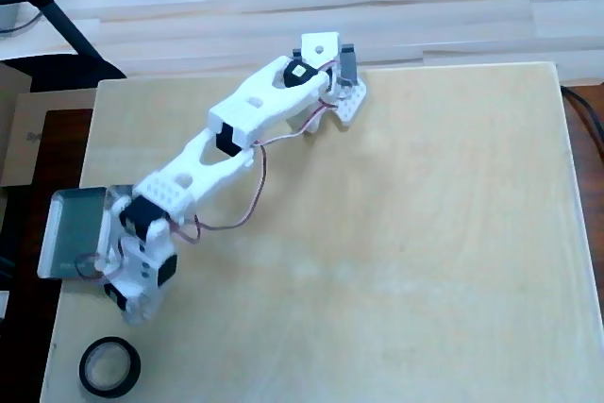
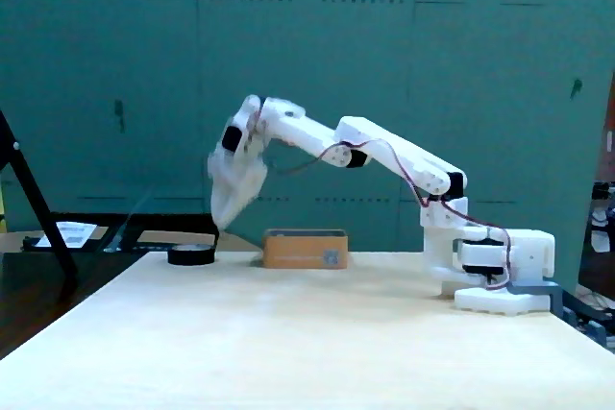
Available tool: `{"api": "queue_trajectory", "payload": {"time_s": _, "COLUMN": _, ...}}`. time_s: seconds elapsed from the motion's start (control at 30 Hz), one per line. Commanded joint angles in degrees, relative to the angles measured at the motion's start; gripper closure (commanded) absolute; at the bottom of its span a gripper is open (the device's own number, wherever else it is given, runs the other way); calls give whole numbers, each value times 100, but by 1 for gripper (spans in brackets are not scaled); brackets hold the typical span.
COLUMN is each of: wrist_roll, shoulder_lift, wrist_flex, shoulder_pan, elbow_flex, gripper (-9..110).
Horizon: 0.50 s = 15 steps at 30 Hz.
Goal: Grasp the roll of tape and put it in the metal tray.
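The roll of tape (image 1: 109,366) lies flat on the wooden table (image 1: 396,261) in the lower left corner of the overhead view, a black ring with a pale inner core and an open centre, nothing touching it. In the fixed view the same roll (image 2: 191,256) shows as a low black disc at the left end of the tabletop, left of centre of the frame.

The gripper (image 1: 134,312) sits in the lower left of the overhead view, just above the roll in the frame and apart from it — a strip of bare table shows between them. In the fixed view the gripper (image 2: 217,225) hangs above the roll, tips pointing down, motion-blurred, clear of the tape. It carries nothing; the jaws are shut, though the tips are blurred in one view and hidden under the wrist in the other.

The metal tray (image 1: 71,236) is at the left edge of the overhead view, above the roll in the frame — greyish-green compartment on the left, the rest covered by the arm. In the fixed view the tray (image 2: 306,249) reads as a tan box with reflective walls at centre frame, right of the roll, at the far edge of the table.

The white arm (image 1: 250,112) runs diagonally from its base (image 1: 330,77) at top centre down to the lower left, thin red wires looping along it.
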<state>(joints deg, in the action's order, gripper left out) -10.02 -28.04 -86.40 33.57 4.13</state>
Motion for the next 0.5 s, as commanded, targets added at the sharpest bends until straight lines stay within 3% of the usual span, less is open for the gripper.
{"api": "queue_trajectory", "payload": {"time_s": 0.0, "wrist_roll": 26, "shoulder_lift": -879, "wrist_flex": -1222, "shoulder_pan": -272, "elbow_flex": 1450, "gripper": 102}}
{"api": "queue_trajectory", "payload": {"time_s": 0.13, "wrist_roll": 668, "shoulder_lift": -1916, "wrist_flex": -2101, "shoulder_pan": -958, "elbow_flex": 1371, "gripper": 102}}
{"api": "queue_trajectory", "payload": {"time_s": 0.23, "wrist_roll": 1310, "shoulder_lift": -2558, "wrist_flex": -2083, "shoulder_pan": -1793, "elbow_flex": 1380, "gripper": 102}}
{"api": "queue_trajectory", "payload": {"time_s": 0.47, "wrist_roll": 1406, "shoulder_lift": -4245, "wrist_flex": -2101, "shoulder_pan": -3270, "elbow_flex": 1362, "gripper": 102}}
